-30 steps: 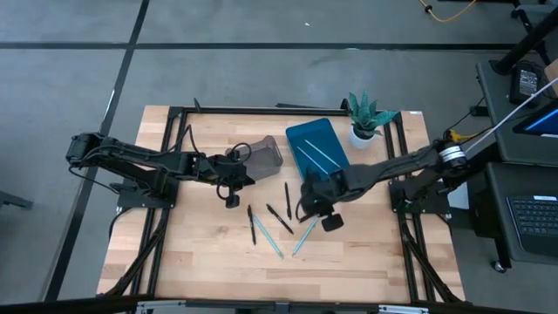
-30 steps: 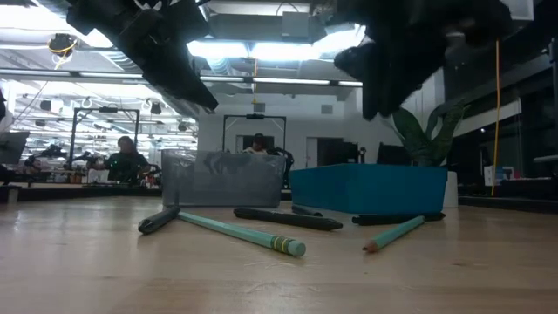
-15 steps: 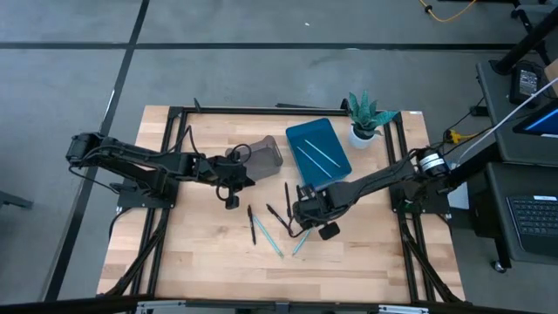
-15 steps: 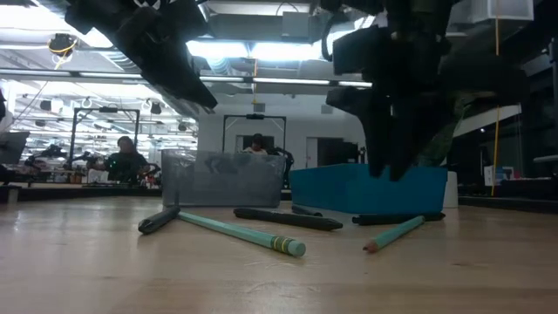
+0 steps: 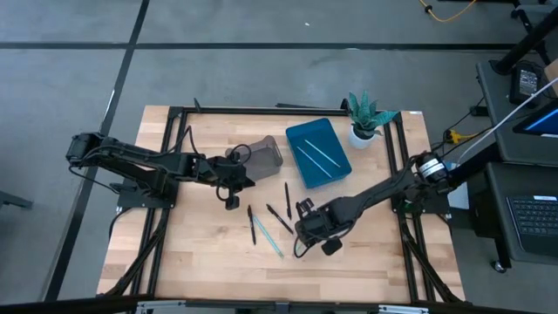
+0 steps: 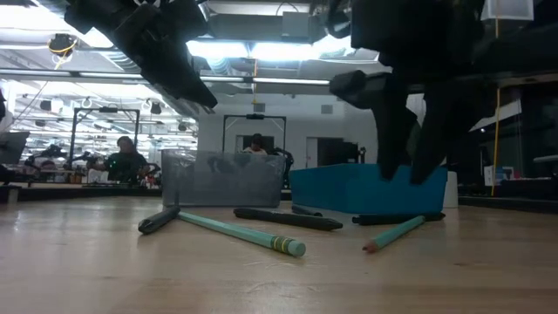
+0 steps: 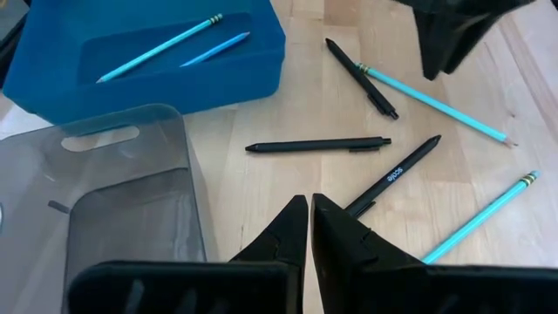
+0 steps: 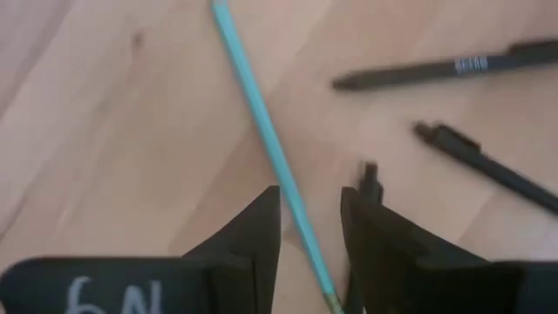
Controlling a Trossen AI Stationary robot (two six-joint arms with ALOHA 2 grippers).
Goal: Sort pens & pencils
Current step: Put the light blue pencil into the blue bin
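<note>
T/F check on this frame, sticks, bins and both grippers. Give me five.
1. The blue bin holds two light blue sticks. True.
2. The right gripper is shut on a black stick. False: its fingers are apart, straddling a light blue stick on the table, not yet closed.
3. The left gripper is shut and holds nothing. True.
4. The grey bin is full of black sticks. False: no sticks show in it.
5. Black sticks lie loose on the table. True.
</note>
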